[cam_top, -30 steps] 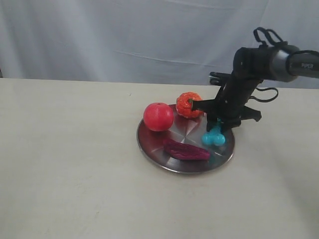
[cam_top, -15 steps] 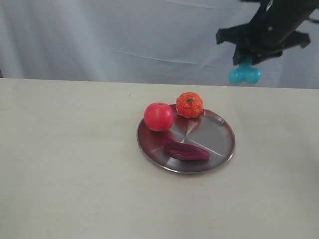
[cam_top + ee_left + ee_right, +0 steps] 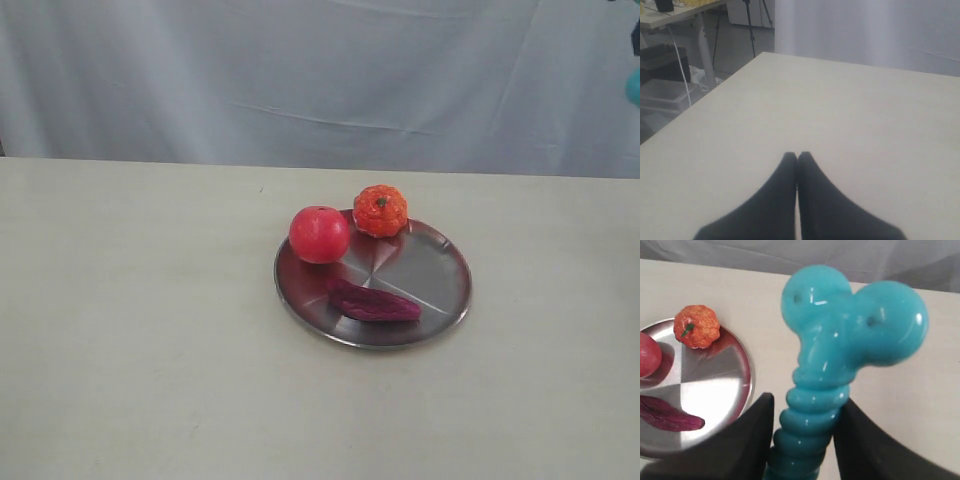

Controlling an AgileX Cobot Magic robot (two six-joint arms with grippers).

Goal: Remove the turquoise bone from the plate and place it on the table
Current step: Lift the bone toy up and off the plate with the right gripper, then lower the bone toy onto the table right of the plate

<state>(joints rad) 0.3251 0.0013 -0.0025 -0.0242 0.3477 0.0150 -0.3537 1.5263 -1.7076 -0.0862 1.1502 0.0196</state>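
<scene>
The turquoise bone (image 3: 840,355) fills the right wrist view, its ribbed shaft clamped between the two black fingers of my right gripper (image 3: 805,407), high above the table (image 3: 900,405) beside the plate (image 3: 715,385). In the exterior view only a sliver of the turquoise bone (image 3: 634,87) shows at the top right edge; the right arm is almost wholly out of frame. The steel plate (image 3: 425,275) lies mid-table with no bone on it. My left gripper (image 3: 797,157) is shut with nothing in it, over bare table (image 3: 840,110).
On the plate sit a red apple-like ball (image 3: 318,234), an orange knobbly fruit (image 3: 380,211) and a dark purple oblong piece (image 3: 373,301). A white cloth backdrop (image 3: 300,70) hangs behind the table. Off the table's side, the left wrist view shows a desk leg (image 3: 705,45) and boxes.
The right gripper lifted the turquoise bone off the plate, rose, and moved right until almost out of the exterior view. The items on the plate stayed put.
</scene>
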